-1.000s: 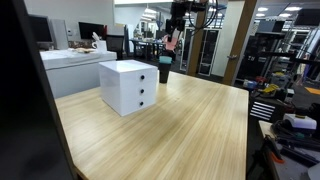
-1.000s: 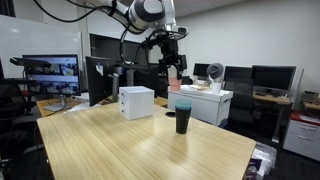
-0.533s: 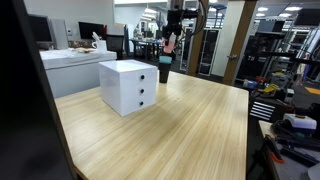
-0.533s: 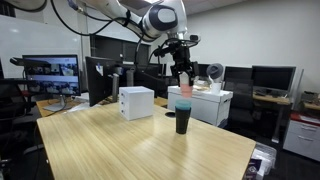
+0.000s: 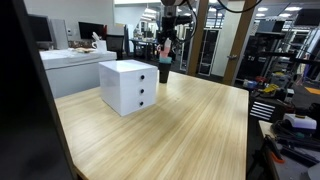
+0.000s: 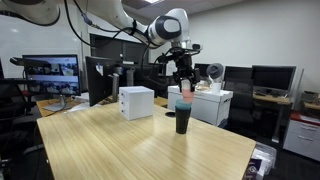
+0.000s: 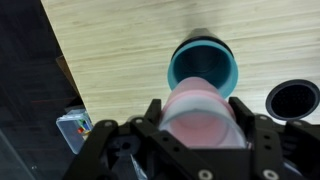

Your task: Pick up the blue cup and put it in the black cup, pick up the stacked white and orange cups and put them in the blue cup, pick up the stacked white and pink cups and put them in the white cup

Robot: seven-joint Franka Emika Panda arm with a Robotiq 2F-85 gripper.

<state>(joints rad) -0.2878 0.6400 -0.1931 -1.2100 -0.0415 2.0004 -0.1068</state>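
Stacked white and pink cups [image 7: 203,125] hanging in the gripper [image 7: 198,112], just above the blue cup [image 7: 203,62].
Jaws are pinching the stack from both sides, closed to its width. The stack is hanging upright, long axis vertical, mostly pink showing. In the wrist view the blue cup's teal rim is lying just beyond the held stack, not centred under it, so I judge the drop is needing a small shift that way. In an exterior view the blue cup is sitting in the black cup [image 6: 182,122] on the table [image 6: 120,150], right of the white drawer box [image 6: 136,102]. A white cup rim is showing. No labels or writing are readable.
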